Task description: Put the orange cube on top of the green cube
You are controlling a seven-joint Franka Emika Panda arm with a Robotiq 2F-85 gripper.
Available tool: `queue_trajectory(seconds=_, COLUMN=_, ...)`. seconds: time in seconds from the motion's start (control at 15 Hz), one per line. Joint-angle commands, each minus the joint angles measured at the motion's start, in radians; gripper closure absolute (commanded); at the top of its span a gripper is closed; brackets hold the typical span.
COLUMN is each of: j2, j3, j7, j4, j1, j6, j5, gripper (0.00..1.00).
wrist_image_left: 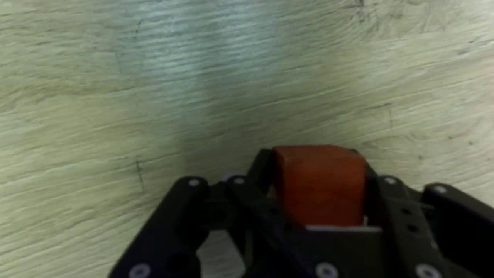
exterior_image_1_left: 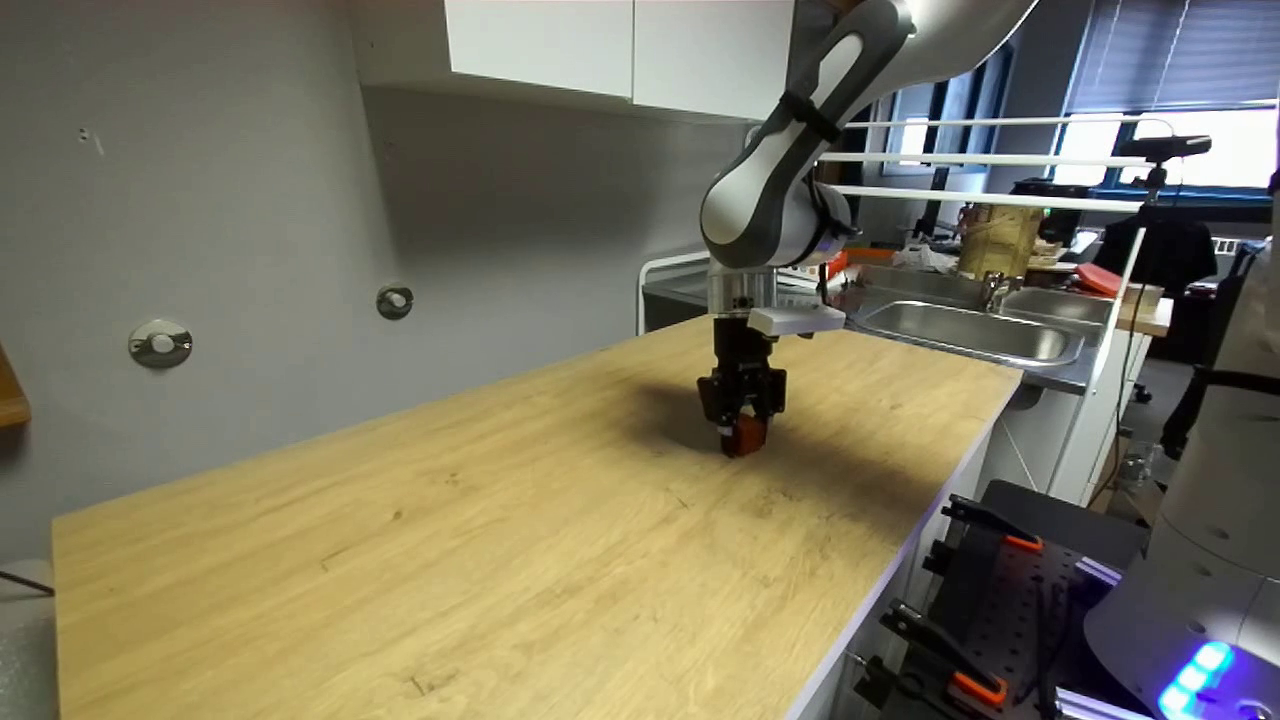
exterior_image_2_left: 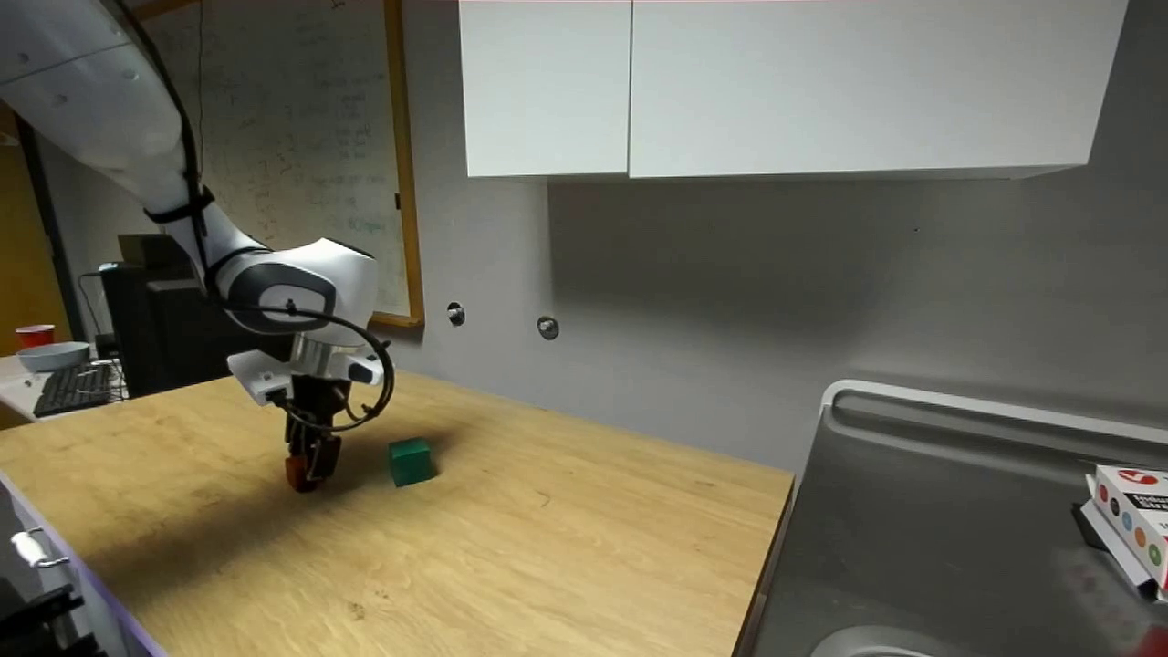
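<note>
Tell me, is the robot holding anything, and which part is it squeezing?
Yes, the orange cube. The gripper has it by two opposite sides, with one jaw against each, as the wrist view shows.

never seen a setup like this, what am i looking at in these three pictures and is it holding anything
This is a single robot arm, white and grey, ending in black jaws that point down at a wooden tabletop. Two pictures come from cameras outside the robot, looking at the scene from different places. The close-up comes from a camera on its wrist, looking down past the jaws. They are closed on an orange cube, held low; whether it touches the wood is hard to tell. A green cube lies on the tabletop, apart from the jaws, and shows only in an exterior view.
</note>
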Motion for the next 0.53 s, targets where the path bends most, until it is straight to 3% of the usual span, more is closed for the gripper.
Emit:
queue_trajectory(seconds=0.0, j2=0.018, j3=0.005, j7=-0.014, j4=0.048, j1=-0.003, j6=-0.037, j5=-0.002, gripper=0.78)
queue_trajectory(seconds=0.47, j2=-0.040, j3=-0.017, j7=0.028, j4=0.074, j1=-0.003, j6=-0.057, j5=-0.064, gripper=0.80)
